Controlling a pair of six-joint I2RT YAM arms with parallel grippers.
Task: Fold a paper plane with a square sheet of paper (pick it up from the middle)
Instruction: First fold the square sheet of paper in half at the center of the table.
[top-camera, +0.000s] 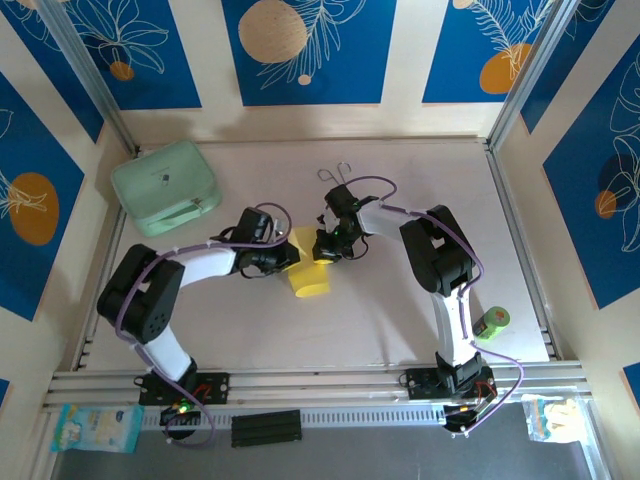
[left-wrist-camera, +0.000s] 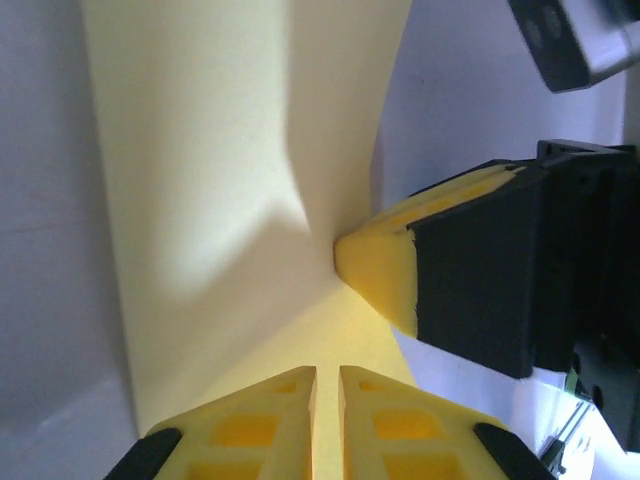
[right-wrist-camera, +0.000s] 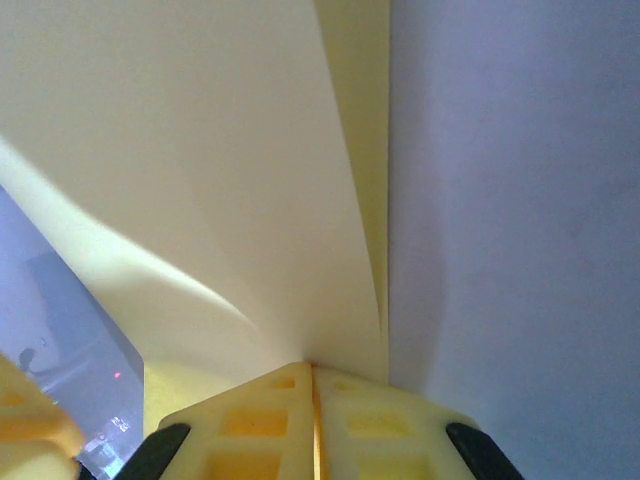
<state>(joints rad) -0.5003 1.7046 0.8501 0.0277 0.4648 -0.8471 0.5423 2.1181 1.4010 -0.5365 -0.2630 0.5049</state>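
Top view: two arms reach inward to mid-counter (top-camera: 380, 325). The square sheet of paper (top-camera: 310, 277), yellow & bent, lies btwn the left gripper (top-camera: 287, 258) and the right gripper (top-camera: 326, 250), both near the middle of its length. Mint-green case (top-camera: 165, 185) at far-left corner. Green tape roll (top-camera: 493, 321) near right edge, well apart from the paper.

Left wrist view: left gripper (left-wrist-camera: 327, 378) pads nearly together, w/ the square sheet of paper (left-wrist-camera: 220, 150) beyond them, not yet gripped. The sheet rises away, bowed. The right gripper's yellow fingertip (left-wrist-camera: 378, 265) pinches the same sheet from the right.

Right wrist view: right gripper (right-wrist-camera: 312, 372) pressed narrow, clamped on the square sheet of paper (right-wrist-camera: 180, 150). A fold line runs down to the pads. Bare counter (right-wrist-camera: 520, 200) at right.
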